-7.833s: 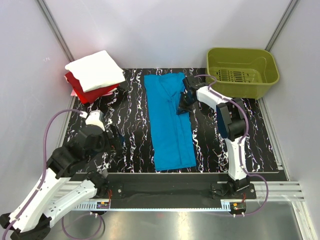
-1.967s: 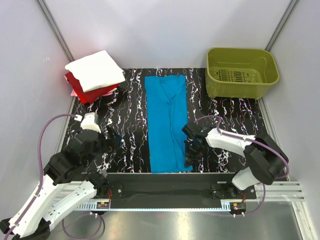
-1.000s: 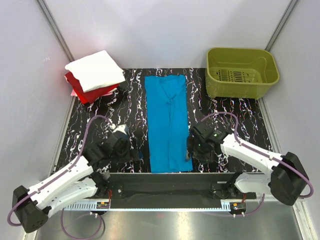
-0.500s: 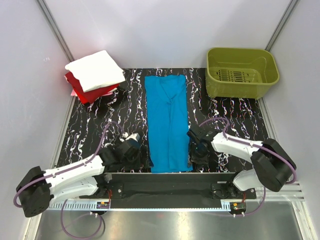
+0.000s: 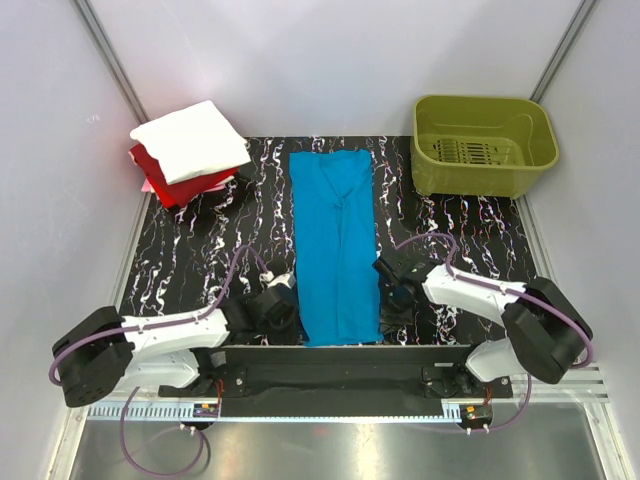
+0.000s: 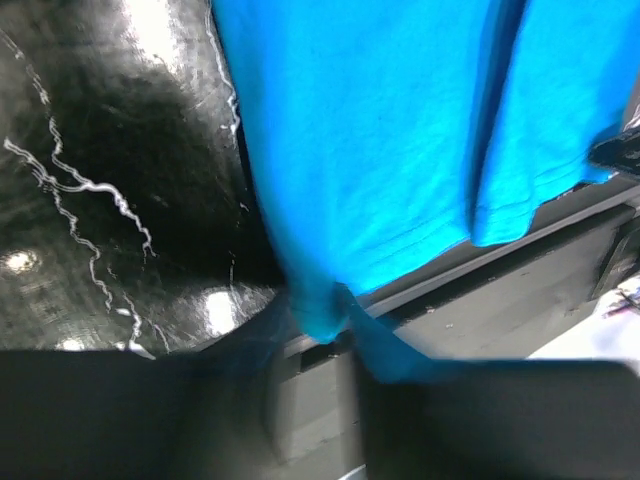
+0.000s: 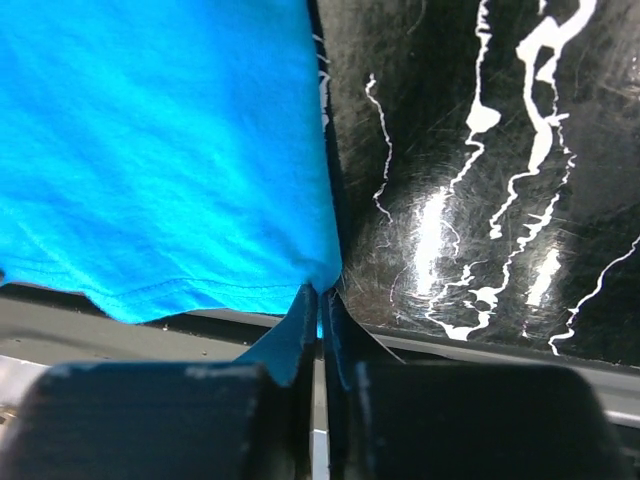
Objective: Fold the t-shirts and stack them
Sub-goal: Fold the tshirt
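Observation:
The turquoise-blue t-shirt [image 5: 336, 245] lies as a long narrow strip down the middle of the black marbled mat [image 5: 470, 240]. My left gripper [image 5: 292, 305] is low at its near left corner. In the left wrist view it is shut on a bunched bit of the blue hem [image 6: 325, 315], though that picture is blurred. My right gripper [image 5: 388, 312] is at the near right corner, its fingers [image 7: 300, 335] shut on the corner of the blue t-shirt [image 7: 170, 150]. A folded white t-shirt [image 5: 190, 140] rests on a folded red one [image 5: 165, 182] at the back left.
An olive-green plastic basket [image 5: 483, 145] stands at the back right corner. The black mounting rail [image 5: 330, 360] runs along the near edge just below the shirt's hem. Grey walls close in the mat on three sides.
My left arm has slid right along the near edge to the shirt's near left corner. Both grippers, the left one open a second ago, have closed on the hem corners.

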{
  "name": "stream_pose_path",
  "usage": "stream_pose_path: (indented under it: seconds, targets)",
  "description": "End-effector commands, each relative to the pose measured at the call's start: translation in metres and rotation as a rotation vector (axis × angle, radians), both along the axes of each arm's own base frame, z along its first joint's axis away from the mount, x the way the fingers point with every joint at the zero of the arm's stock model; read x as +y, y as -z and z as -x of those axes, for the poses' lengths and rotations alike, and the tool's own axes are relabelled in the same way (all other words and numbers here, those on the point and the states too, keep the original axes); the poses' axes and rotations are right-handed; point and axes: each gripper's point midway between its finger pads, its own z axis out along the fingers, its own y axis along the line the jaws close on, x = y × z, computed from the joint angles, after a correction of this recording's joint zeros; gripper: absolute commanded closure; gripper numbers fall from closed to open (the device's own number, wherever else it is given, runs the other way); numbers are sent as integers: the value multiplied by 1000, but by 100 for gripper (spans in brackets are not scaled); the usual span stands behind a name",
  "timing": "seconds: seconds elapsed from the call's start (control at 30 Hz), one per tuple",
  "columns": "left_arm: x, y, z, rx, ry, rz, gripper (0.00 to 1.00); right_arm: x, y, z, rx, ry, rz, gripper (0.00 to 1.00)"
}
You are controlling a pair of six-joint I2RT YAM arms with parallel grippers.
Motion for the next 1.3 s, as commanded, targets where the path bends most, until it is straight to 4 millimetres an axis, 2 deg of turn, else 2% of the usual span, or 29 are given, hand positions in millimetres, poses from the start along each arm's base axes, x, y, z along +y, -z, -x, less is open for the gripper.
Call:
stream_pose_path:
  seconds: [0.0, 0.03, 0.07, 0.17, 0.2, 0.23, 0.27, 0.3, 0.33, 0.4, 0.5, 0.57, 0.6, 0.67, 0.7, 0.83, 0.87, 0.9, 0.97, 1.03, 1.07, 1.13, 1.17, 1.23, 1.27]
  targets:
    - [-9, -2, -2, -18, 0, 35, 90, 6, -10, -7, -50, 3, -55, 100]
    - [-9, -3, -2, -19, -4, 34, 99, 6, -11, -6, -50, 10, -59, 100]
    - [-9, -6, -2, -20, -13, 39, 100, 7, -13, -5, -44, 23, -67, 100]
    - [-11, -18, 4, -40, -19, 34, 100, 5, -23, 4, -26, 63, -97, 100]
    - [-8, -19, 8, -36, -22, 11, 100, 6, -32, 5, -46, 73, -126, 100]
    - [-13, -33, 8, -46, -40, 45, 100, 5, -36, 8, -42, 80, -135, 100]
    - [-15, -39, 14, -52, -33, 49, 100, 6, -41, 10, -43, 92, -149, 100]
    - [-9, -41, 14, -62, -46, 27, 100, 6, -51, 10, -69, 96, -178, 100]
    - [-13, -54, 14, -74, -60, 60, 100, 4, -55, 13, -66, 100, -180, 100]
    - [-10, -59, 16, -81, -68, 59, 100, 3, -64, 14, -84, 114, -199, 100]
    - [-10, -71, 18, -78, -74, 74, 100, 1, -70, 19, -84, 118, -214, 100]
    - [-14, -90, 16, -99, -73, 100, 100, -1, -74, 21, -79, 125, -218, 100]
    - [-9, -93, 16, -102, -76, 81, 100, 1, -84, 18, -105, 126, -239, 100]
    - [-5, -104, 11, -131, -82, 65, 100, -3, -91, 15, -132, 147, -228, 100]
    - [1, -112, 7, -151, -97, 37, 100, -1, -101, 10, -161, 143, -238, 100]
    - [12, -132, -14, -230, -107, -20, 99, -2, -120, -17, -239, 118, -174, 100]
    - [17, -135, -24, -234, -136, -29, 99, 2, -133, -28, -279, 95, -173, 100]
    - [17, -139, -28, -234, -130, -22, 99, 2, -129, -35, -269, 86, -140, 100]
    - [21, -147, -47, -260, -140, -37, 99, 4, -143, -56, -321, 79, -138, 100]
    - [19, -151, -60, -271, -111, -55, 98, 5, -144, -74, -329, 82, -123, 100]
    - [24, -152, -71, -261, -133, -64, 98, 3, -152, -90, -358, 87, -122, 100]
    - [25, -149, -86, -257, -129, -93, 97, 4, -148, -107, -349, 86, -99, 100]
    - [29, -154, -100, -274, -135, -101, 97, 3, -149, -115, -358, 75, -95, 100]
    - [25, -151, -115, -265, -107, -117, 97, 4, -150, -138, -364, 86, -88, 100]
    - [26, -161, -128, -274, -122, -104, 97, 3, -149, -152, -366, 87, -80, 100]
